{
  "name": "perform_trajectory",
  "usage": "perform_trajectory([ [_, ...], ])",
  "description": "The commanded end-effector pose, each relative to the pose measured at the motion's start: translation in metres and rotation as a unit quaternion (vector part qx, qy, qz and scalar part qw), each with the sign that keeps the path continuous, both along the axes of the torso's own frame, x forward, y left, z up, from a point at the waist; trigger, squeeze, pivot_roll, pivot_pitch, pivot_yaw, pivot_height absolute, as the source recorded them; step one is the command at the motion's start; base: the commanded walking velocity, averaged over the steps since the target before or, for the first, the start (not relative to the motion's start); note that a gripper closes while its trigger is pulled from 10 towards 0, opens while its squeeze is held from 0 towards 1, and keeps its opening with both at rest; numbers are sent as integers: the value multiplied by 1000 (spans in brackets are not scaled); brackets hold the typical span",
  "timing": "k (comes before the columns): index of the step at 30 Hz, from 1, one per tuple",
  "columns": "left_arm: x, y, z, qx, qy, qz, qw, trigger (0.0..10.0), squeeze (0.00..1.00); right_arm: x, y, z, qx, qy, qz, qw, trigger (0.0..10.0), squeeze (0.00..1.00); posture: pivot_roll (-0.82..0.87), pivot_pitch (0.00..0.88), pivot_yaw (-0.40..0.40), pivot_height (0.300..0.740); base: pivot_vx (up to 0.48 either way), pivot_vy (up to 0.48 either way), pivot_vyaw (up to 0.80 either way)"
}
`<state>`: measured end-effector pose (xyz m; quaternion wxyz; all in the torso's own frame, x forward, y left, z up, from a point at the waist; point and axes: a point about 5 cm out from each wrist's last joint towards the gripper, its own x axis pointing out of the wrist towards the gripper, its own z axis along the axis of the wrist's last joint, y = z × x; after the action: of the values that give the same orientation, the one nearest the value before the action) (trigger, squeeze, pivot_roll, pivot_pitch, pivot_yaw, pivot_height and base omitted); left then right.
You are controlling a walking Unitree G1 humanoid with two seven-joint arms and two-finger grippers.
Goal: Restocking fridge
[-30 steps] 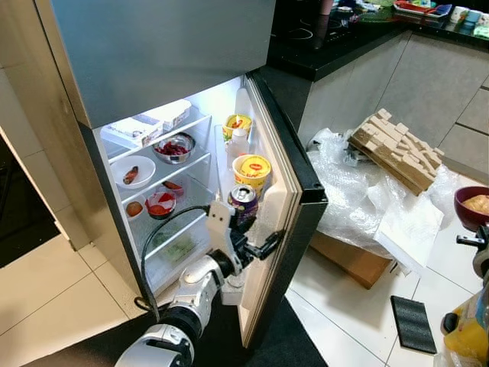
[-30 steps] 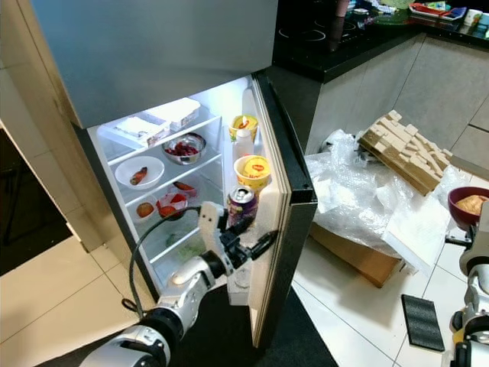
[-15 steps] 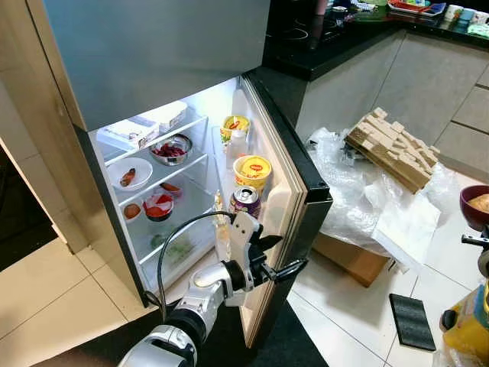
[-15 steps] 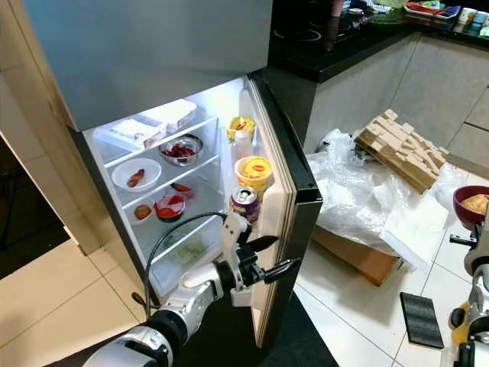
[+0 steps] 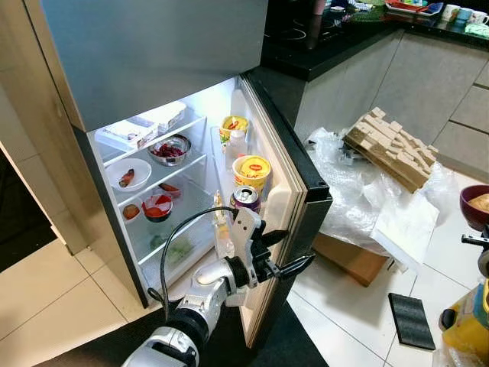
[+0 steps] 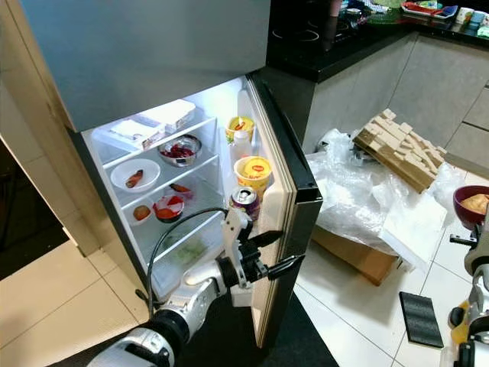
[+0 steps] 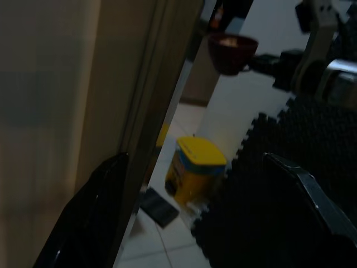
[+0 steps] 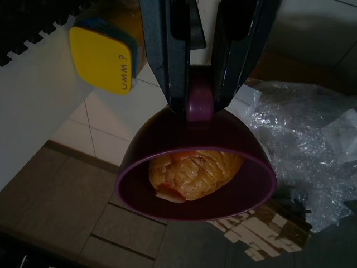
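The fridge [image 5: 153, 61] stands with its lower door [image 5: 286, 176] swung open. The door shelves hold a drink can [image 5: 244, 200], a yellow tub [image 5: 252, 170] and a bottle. Bowls and plates of food sit on the inner shelves [image 5: 157, 164]. My left gripper [image 6: 281, 251] is open at the door's free edge, below the can, and the edge runs past one finger [image 7: 83, 218] in the left wrist view. My right gripper [image 8: 199, 103] is shut on the handle of a maroon bowl [image 8: 195, 167] holding a piece of bread, at my far right [image 5: 475, 206].
Crumpled plastic sheeting [image 5: 359, 183], a stack of wooden blocks [image 5: 393, 149] and a cardboard box [image 5: 348, 256] lie on the floor right of the door. A black pad [image 5: 412, 321] and a yellow container [image 5: 466, 321] are near my right side. A dark counter [image 5: 328, 38] runs behind.
My left gripper drew back from the door shelf beside the can to the door's outer edge and now stays there. The can remains on the shelf. The right arm held still.
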<state>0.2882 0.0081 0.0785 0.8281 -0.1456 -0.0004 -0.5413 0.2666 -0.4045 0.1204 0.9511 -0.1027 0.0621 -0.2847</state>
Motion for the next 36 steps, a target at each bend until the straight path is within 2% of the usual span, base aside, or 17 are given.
perform_trajectory([
  [1,-12,-35,13,-63,3,-16,998,10000,0,2,-4,13,-11,-30,-8,999,10000,0,-105,0,-29,739,0,0,0],
  [2,-12,-35,13,-63,3,-16,998,10000,0,2,-4,13,-11,-30,-8,999,10000,0,-105,0,-29,739,0,0,0],
  [7,-25,8,-23,-26,43,19,999,10000,0,3,-1,10,-8,-27,-8,1000,10000,0,-83,0,-28,739,0,0,0],
  [11,-35,27,-39,5,58,19,998,10000,0,5,1,9,-7,-27,-5,1000,10000,0,-77,0,-31,739,0,0,0],
  [13,-36,30,-41,11,59,21,998,10000,0,5,1,10,-7,-27,-4,1000,10000,0,-77,0,-31,739,0,0,0],
  [16,-39,59,-61,55,87,62,993,10000,0,7,2,11,-7,-27,-2,1000,10000,0,-74,0,-34,739,0,0,0],
  [22,-42,82,-74,98,105,95,985,10000,0,8,2,12,-7,-28,-1,1000,10000,0,-72,0,-36,739,0,0,0],
  [23,-38,93,-76,121,109,132,978,10000,0,8,2,12,-7,-28,-1,1000,10000,0,-72,0,-36,739,0,0,0],
  [25,-38,93,-76,121,109,132,978,10000,0,8,2,12,-7,-28,-1,1000,10000,0,-72,0,-36,739,0,0,0],
  [26,-28,112,-78,161,111,204,959,10000,0,7,2,12,-7,-29,-1,1000,10000,0,-72,0,-33,739,0,0,0],
  [27,-23,123,-78,181,111,245,946,10000,0,7,2,11,-7,-29,-2,1000,10000,0,-72,0,-33,739,0,0,0],
  [28,-23,123,-78,181,111,245,946,10000,0,7,2,11,-7,-29,-2,1000,10000,0,-72,0,-33,739,0,0,0],
  [30,-13,145,-75,213,107,321,917,10000,0,7,2,11,-7,-29,-2,1000,10000,0,-70,0,-32,739,0,0,0],
  [31,-13,145,-75,213,107,321,917,10000,0,7,2,11,-7,-29,-2,1000,10000,0,-70,0,-32,739,0,0,0],
  [34,2,175,-63,211,97,426,875,10000,0,6,2,10,-6,-30,-2,1000,10000,0,-70,0,-31,739,0,0,0],
  [35,13,184,-51,175,94,472,859,10000,0,6,2,10,-6,-32,-2,999,10000,0,-70,0,-29,739,0,0,0],
  [36,13,184,-51,175,94,472,859,10000,0,6,2,10,-6,-32,-2,999,10000,0,-70,0,-29,739,0,0,0],
])
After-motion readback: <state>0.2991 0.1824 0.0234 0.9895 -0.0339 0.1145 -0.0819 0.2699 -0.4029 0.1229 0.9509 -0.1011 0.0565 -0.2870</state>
